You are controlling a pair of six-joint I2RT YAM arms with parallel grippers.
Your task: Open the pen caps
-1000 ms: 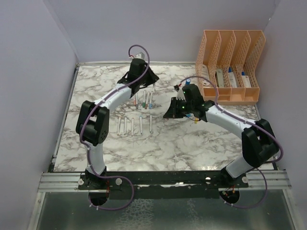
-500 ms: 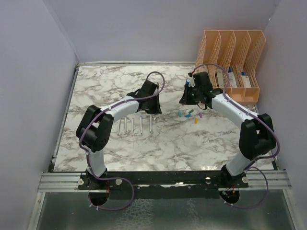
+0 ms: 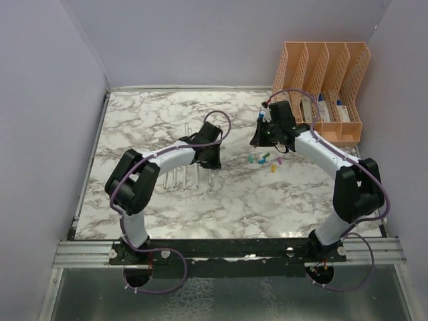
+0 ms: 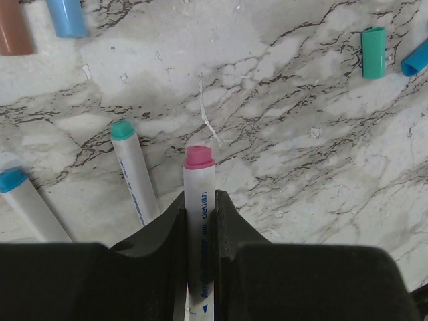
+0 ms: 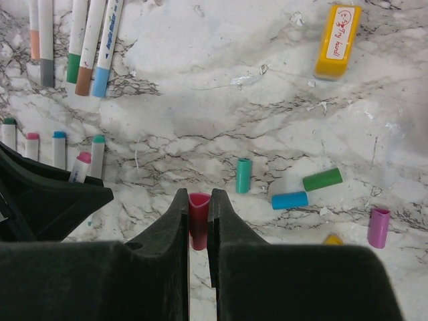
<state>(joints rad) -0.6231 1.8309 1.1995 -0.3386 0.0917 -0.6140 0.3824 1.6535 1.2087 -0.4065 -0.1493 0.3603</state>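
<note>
Seen from above, the orange file rack (image 3: 319, 93) at upper right has four slots, with a few white-and-blue items (image 3: 322, 107) standing inside. Loose caps (image 3: 265, 158) lie on the marble table (image 3: 147, 114) right of centre. In the left wrist view, the left gripper (image 4: 200, 200) is clamped on a pink-tipped pen (image 4: 199, 175), and two capped pens (image 4: 134, 175) lie to its left. In the right wrist view, the right gripper (image 5: 198, 204) pinches a pink cap (image 5: 198, 212) at lower centre. Five others lie to its right: teal, green, blue, purple and yellow.
</note>
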